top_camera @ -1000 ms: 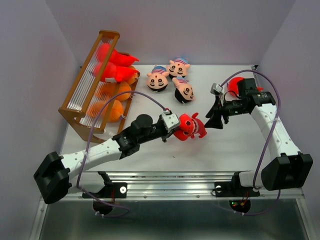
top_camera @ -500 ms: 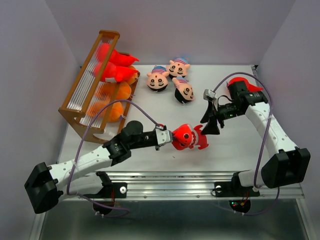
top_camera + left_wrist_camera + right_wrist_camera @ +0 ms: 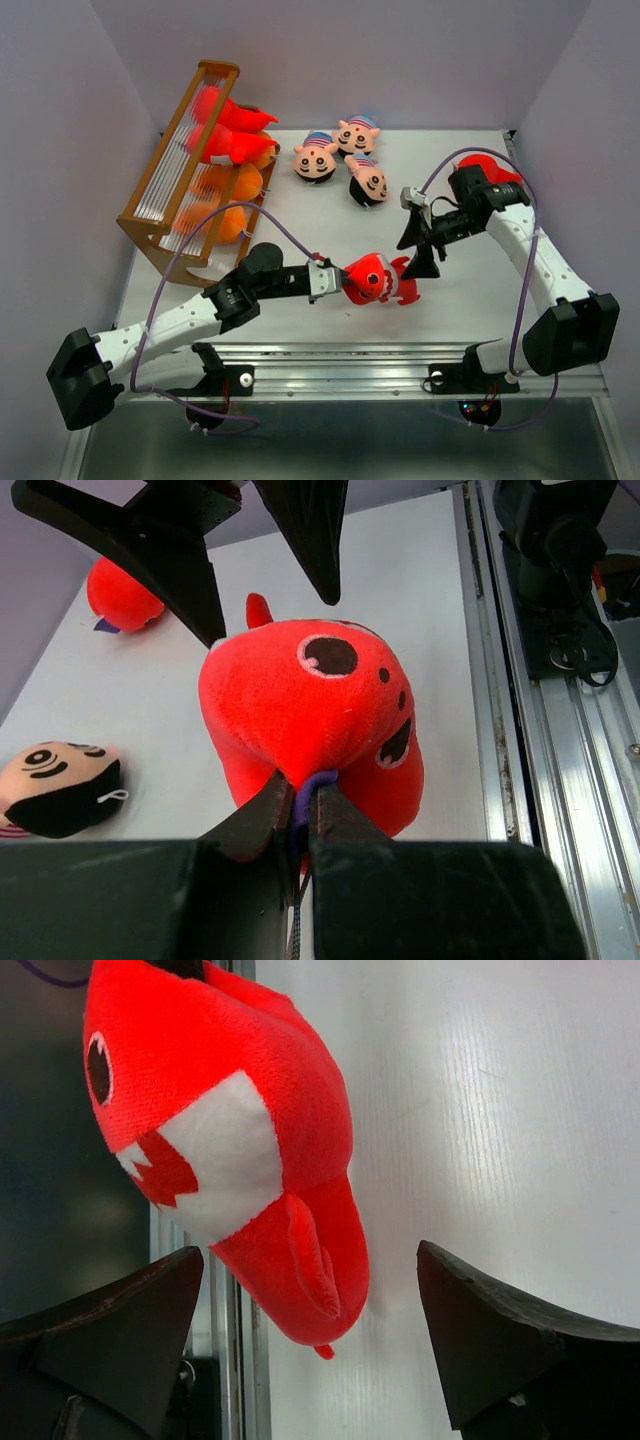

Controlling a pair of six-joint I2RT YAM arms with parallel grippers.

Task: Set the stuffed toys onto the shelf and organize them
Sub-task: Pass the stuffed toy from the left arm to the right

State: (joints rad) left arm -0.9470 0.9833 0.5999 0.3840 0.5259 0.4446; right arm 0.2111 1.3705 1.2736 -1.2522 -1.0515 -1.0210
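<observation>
My left gripper [image 3: 336, 282] is shut on the purple loop [image 3: 303, 788] of a red stuffed toy [image 3: 373, 279], holding it well above the table's near middle. The right gripper [image 3: 421, 246] stands open right beside it. In the right wrist view the red stuffed toy [image 3: 228, 1140] hangs between the spread fingers [image 3: 110, 1345], touching neither. A second red toy [image 3: 492, 166] lies behind the right arm. Three doll heads [image 3: 316, 159] with striped caps lie at the back middle. The wooden shelf [image 3: 165, 205] at the left holds red toys [image 3: 232, 128] above orange ones [image 3: 226, 200].
The purple walls close in on both sides. A metal rail [image 3: 340, 365] runs along the table's front edge, below the held toy. The nearest doll head [image 3: 369, 181] lies a short way behind the two grippers.
The left arm has carried the red toy toward the front edge. The right gripper has opened wider and shifted toward the front, so that its fingers now flank the toy.
</observation>
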